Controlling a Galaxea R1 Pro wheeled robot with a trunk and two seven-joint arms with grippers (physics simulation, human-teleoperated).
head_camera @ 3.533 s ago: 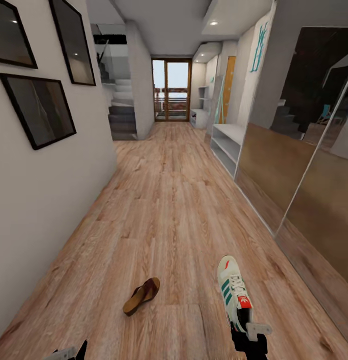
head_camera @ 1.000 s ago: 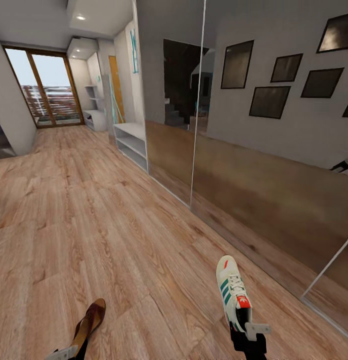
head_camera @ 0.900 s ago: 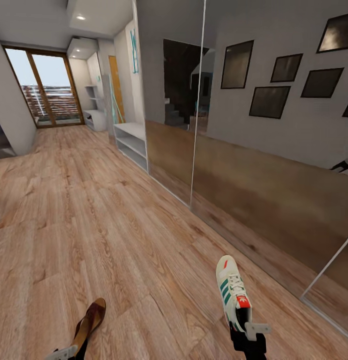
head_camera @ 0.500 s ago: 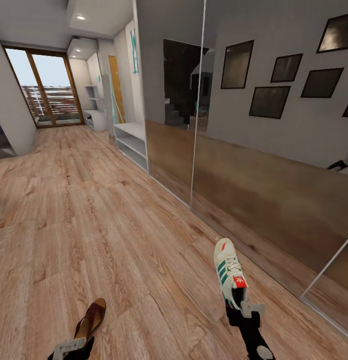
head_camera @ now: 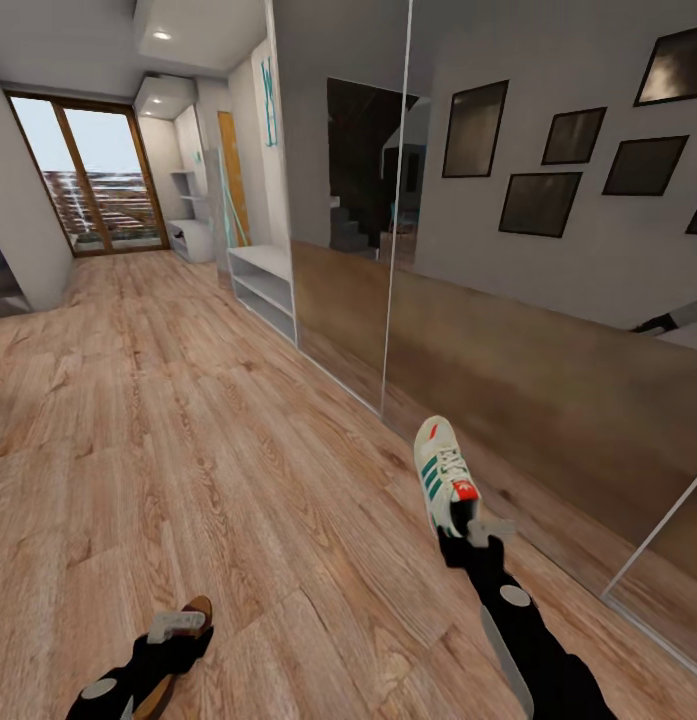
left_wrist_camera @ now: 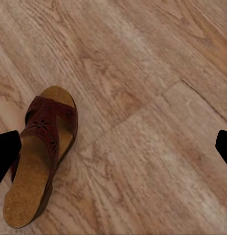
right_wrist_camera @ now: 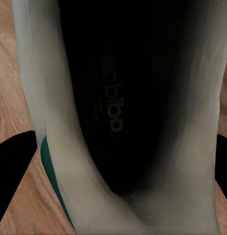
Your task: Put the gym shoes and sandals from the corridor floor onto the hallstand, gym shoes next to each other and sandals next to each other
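My right gripper (head_camera: pixel 466 530) is shut on the heel end of a cream-white gym shoe (head_camera: pixel 441 476) with green stripes, holding it above the wood floor (head_camera: pixel 188 420) with the toe pointing away. In the right wrist view the shoe's dark inside (right_wrist_camera: pixel 118 98) sits between the two fingers. My left gripper (head_camera: pixel 176 627) hangs open over a dark brown sandal (left_wrist_camera: pixel 42 156) lying flat on the floor, close to one finger (left_wrist_camera: pixel 6 152). Far down the corridor stands the hallstand (head_camera: pixel 193 238), a low bench with staggered wall shelves above it. The second shoe and second sandal are out of view.
A plain low white open bench (head_camera: pixel 263 285) stands against the right wall, closer than the hallstand. A long mirrored wall (head_camera: pixel 508 300) runs along the right side beside my right arm. Glass doors (head_camera: pixel 88 180) close the corridor's far end.
The view swung right since the oldest frame. In the last second my right gripper carried the gym shoe up and forward, and my left arm reached out over the sandal.
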